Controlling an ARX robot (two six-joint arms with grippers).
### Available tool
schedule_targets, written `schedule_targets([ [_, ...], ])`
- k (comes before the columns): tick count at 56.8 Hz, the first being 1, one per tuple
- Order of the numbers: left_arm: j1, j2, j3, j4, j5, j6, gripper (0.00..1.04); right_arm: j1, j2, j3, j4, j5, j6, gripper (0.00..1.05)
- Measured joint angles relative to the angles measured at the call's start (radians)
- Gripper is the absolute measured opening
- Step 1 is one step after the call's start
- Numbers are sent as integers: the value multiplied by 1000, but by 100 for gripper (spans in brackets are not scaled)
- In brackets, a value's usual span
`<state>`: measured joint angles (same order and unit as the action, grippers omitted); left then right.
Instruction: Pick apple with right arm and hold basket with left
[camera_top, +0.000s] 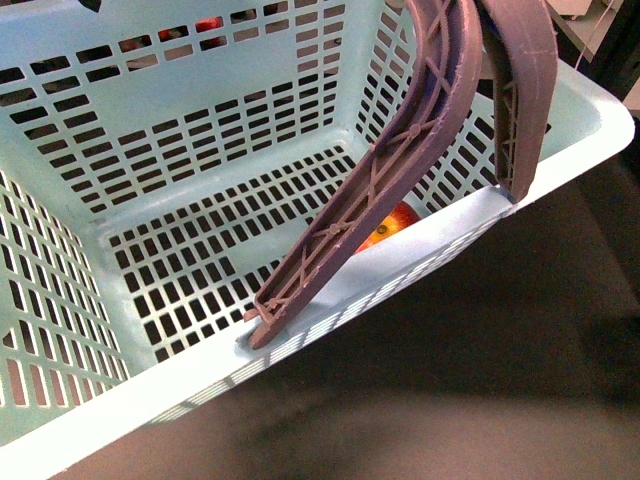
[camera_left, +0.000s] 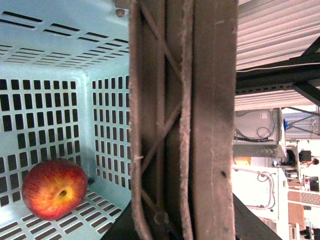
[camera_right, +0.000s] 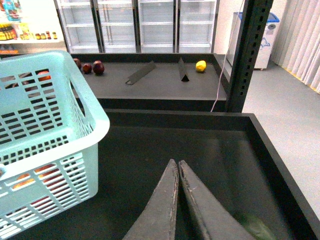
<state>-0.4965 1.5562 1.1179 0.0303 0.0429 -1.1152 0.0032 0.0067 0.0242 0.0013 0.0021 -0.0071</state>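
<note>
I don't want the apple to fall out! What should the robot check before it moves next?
1. Apple inside the basket: ok, it lies on the slotted floor near a corner.
2. Right gripper empty: ok, jaws shut on nothing, outside the basket.
3. Left gripper firmly on the handles: ok, a handle fills the left wrist view.
4. Handles swung up: ok in the front view.
5. Lemon and dark fruits out of the way: ok, they sit on the far shelf, apart from the basket.
</note>
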Motion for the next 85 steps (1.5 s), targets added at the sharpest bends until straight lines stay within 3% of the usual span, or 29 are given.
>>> schedule_targets([
  [6, 0, 0, 0, 0, 2, 0, 16, 0, 0, 0, 0, 0, 0, 36],
  [15, 0, 0, 0, 0, 1, 0, 16, 0, 0, 0, 0, 0, 0, 74],
  [18, 0, 0, 0, 0, 1, 0, 16, 0, 0, 0, 0, 0, 0, 81],
  [24, -15, 3, 15, -55, -238, 51, 16, 0, 0, 0, 0, -1, 1, 97],
  [28, -5, 7, 15, -56, -352, 57, 16, 0, 0, 0, 0, -1, 1, 96],
  [33, 55, 11, 21, -49, -391, 49, 16, 0, -1, 0, 0, 1, 1, 96],
  [45, 196, 38, 21, -23, -385, -56, 16, 0, -1, 0, 0, -2, 1, 96],
  [56, 309, 142, -8, 72, -282, -285, 16, 0, -1, 0, 0, 0, 2, 96],
  [64, 371, 196, -24, 130, -275, -376, 16, 0, -1, 0, 0, -1, 2, 96],
  [75, 433, 224, -99, 159, -329, -385, 16, 0, -1, 0, 0, -1, 3, 96],
  [85, 449, 257, -147, 162, -305, -414, 16, 0, -1, 0, 0, 0, 3, 96],
])
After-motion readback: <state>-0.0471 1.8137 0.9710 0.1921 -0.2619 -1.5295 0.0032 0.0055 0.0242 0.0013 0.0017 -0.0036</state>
